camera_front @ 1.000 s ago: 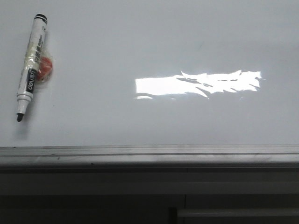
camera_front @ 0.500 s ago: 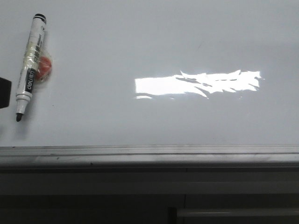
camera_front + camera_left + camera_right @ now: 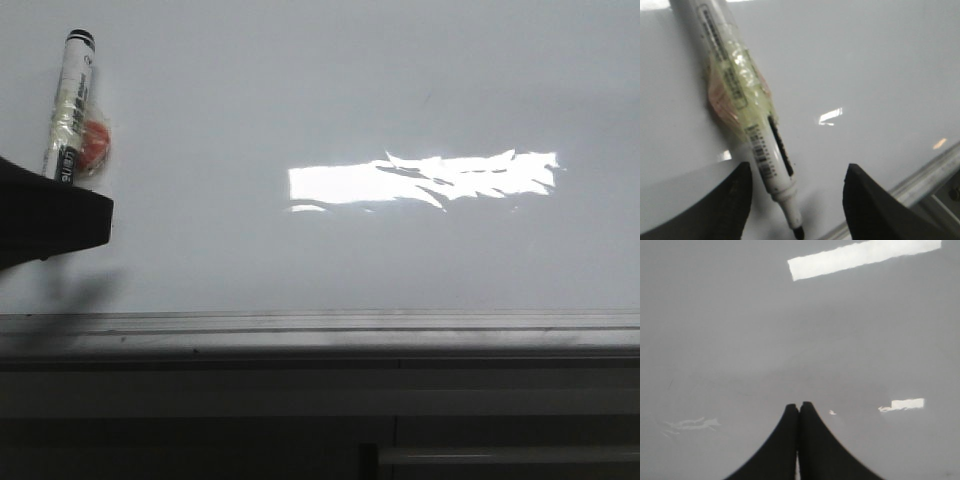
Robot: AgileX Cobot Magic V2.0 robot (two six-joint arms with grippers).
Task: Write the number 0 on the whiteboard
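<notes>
The whiteboard (image 3: pixel 330 90) lies flat and fills most of the front view, with a grey frame strip (image 3: pixel 320 322) along its near edge. No drawn 0 shows on it. A white marker (image 3: pixel 68 105) with a taped red lump lies at the far left, its uncapped tip end hidden behind a black part of my left gripper (image 3: pixel 50 220). In the left wrist view my left gripper (image 3: pixel 797 172) is open, its fingers either side of the marker's (image 3: pixel 747 115) tip end, not touching it. My right gripper (image 3: pixel 799 407) is shut and empty above bare board.
A bright rectangular glare patch (image 3: pixel 425 178) sits on the middle of the board. Below the frame strip a dark surface with a drawer-like front (image 3: pixel 500 455) shows. The board's frame edge (image 3: pixel 925 172) also shows in the left wrist view.
My left gripper has come into the front view from the left and now covers the marker's lower end. The marker has not moved.
</notes>
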